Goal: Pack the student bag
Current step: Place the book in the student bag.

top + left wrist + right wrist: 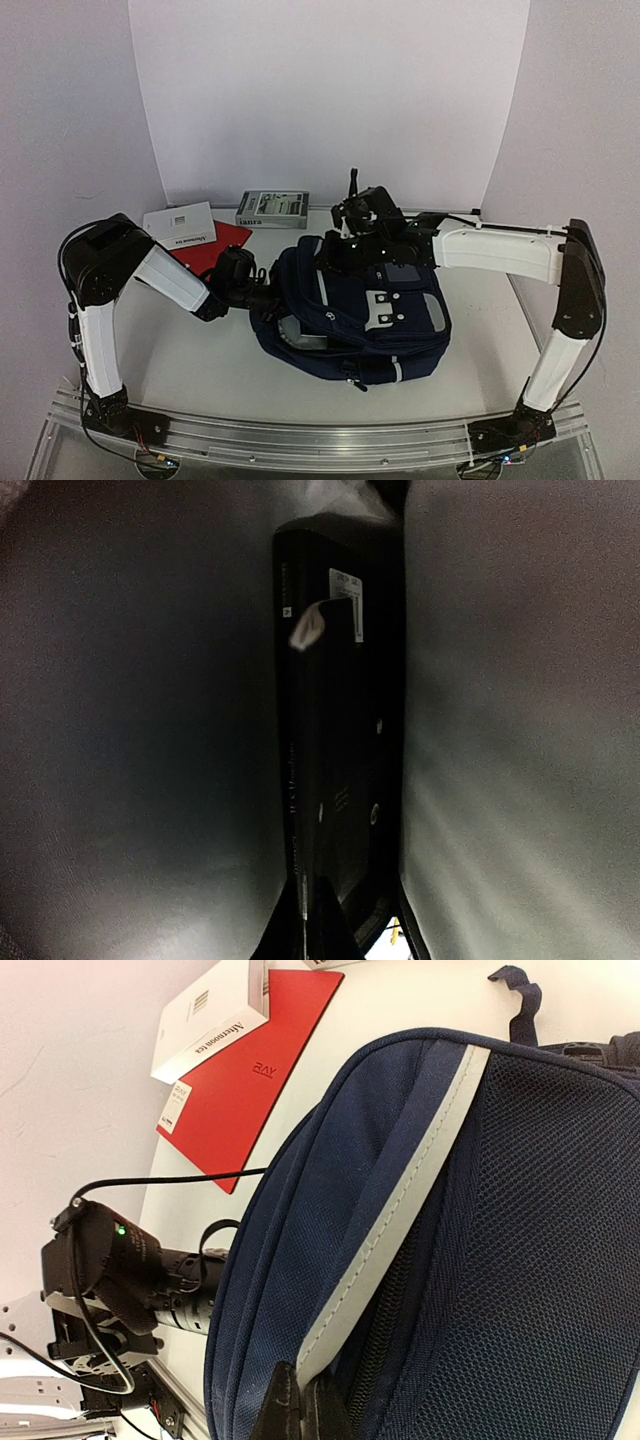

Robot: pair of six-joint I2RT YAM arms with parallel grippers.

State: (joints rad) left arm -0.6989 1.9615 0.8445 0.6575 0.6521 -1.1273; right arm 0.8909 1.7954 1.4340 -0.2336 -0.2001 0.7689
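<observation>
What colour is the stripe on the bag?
Light grey-white stripe on navy bag, clearest in right wrist view.

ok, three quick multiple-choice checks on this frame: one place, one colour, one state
1. The red book lies:
A. inside the student bag
B. on the table, behind-left of the bag
C. right of the bag

2. The bag's stripe is:
A. yellow
B. green
C. whitish

3. The right jaws are:
A. shut on the bag's rim
B. wide open above the bag
C. shut on the red book

Answers:
1 B: the top view shows it past the bag's left side, by the white book.
2 C: the right wrist view shows a pale band on navy fabric.
3 A: that same view shows them pinched on the rim at the stripe's end.
</observation>
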